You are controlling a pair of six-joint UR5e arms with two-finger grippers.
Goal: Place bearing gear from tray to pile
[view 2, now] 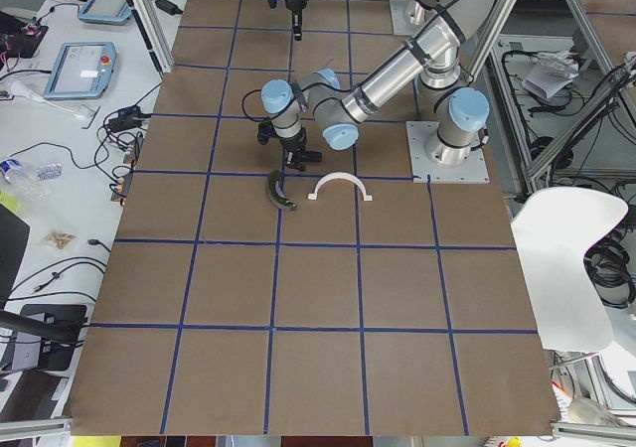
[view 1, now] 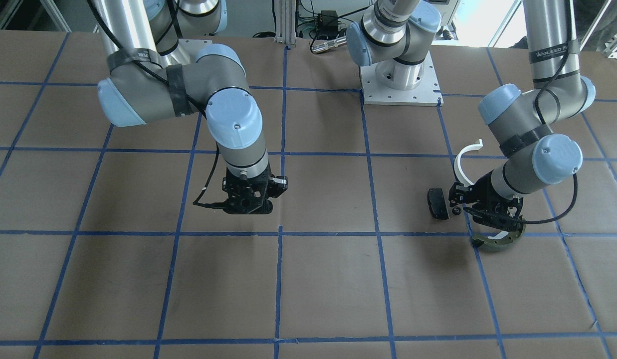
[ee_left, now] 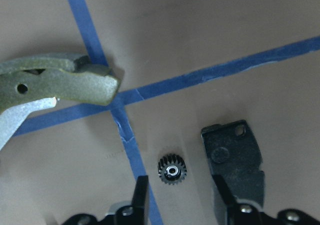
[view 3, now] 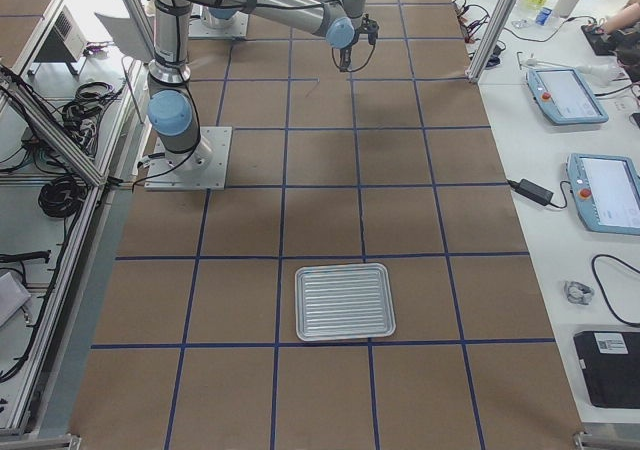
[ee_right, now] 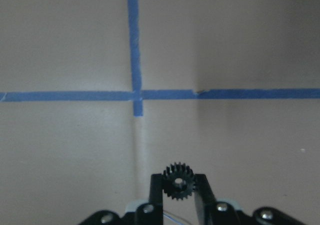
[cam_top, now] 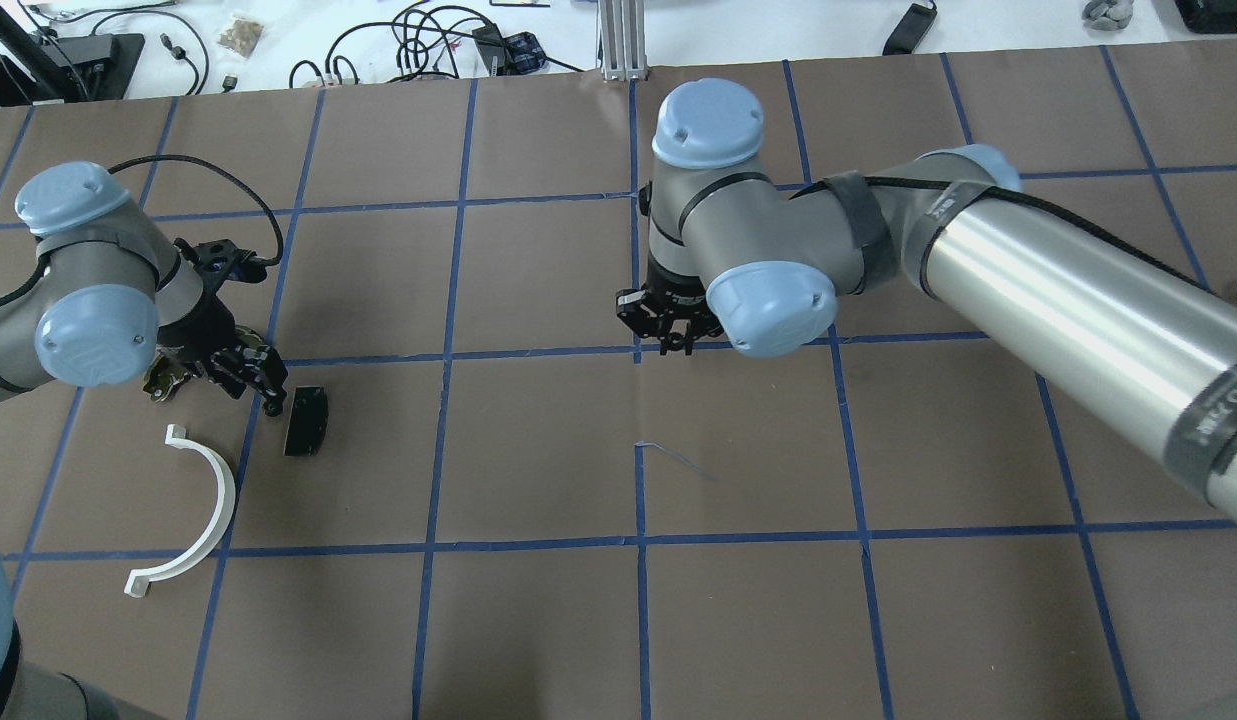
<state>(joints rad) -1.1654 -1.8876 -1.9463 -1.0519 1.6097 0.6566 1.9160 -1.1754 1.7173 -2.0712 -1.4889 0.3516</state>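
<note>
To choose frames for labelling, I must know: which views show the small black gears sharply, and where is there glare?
Left wrist-mounted view: the small black gear on the brown paper is sharp, lying at the open left gripper. Right wrist-mounted view: the second black gear, clamped in the right gripper, looks slightly soft. Overhead view: glare streaks the right arm's silver tube.

A small black toothed bearing gear [ee_left: 172,171] with a bright metal hub lies flat on the brown paper just beside the black pad [ee_left: 235,160], not touching it. The pile is loose: that flat rectangular pad, an olive-green curved shoe [ee_left: 65,82] near it on the gear's other side, and a white half-ring arc [cam_top: 193,510] lying flat close by. A second gear [ee_right: 178,181] of the same kind is pinched across its teeth by the right gripper [ee_right: 178,185], well apart from the pad. The ribbed metal tray [view 3: 344,302] lies flat, far from the pad.
</note>
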